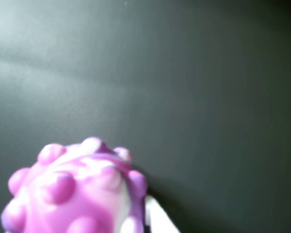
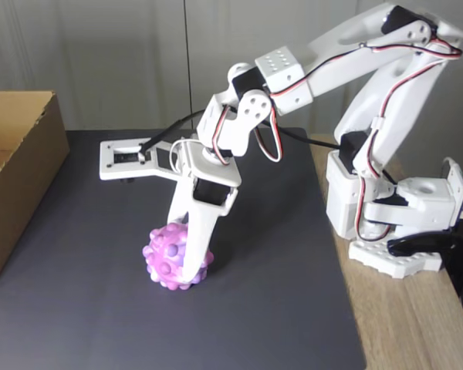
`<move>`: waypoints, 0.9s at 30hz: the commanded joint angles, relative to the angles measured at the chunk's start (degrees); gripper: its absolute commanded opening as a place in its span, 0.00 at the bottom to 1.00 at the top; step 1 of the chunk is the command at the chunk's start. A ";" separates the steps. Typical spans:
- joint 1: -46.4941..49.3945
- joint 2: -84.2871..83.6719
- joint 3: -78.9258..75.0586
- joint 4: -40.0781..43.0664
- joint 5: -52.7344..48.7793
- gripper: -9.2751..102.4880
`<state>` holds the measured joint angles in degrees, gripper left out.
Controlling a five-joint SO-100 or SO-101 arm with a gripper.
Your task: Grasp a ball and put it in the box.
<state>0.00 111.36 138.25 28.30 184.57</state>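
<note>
Straddling ball, gripper fingers

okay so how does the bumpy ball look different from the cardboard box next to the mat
The ball is pink, purple and white; the box is plain brown. The ball is round and knobbly, the box flat-walled with straight edges. The ball is far smaller than the box. The ball sits on the dark mat with the claw around it; the box stands untouched at the left edge of the fixed view. Both rest on the tabletop.
</note>
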 commanded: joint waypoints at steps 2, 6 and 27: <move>0.26 -1.23 -1.93 -0.88 0.88 0.42; 0.35 -1.58 -1.93 -1.05 1.05 0.35; 2.55 3.16 -10.99 2.72 0.44 0.26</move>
<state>1.93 112.15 132.10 29.88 185.27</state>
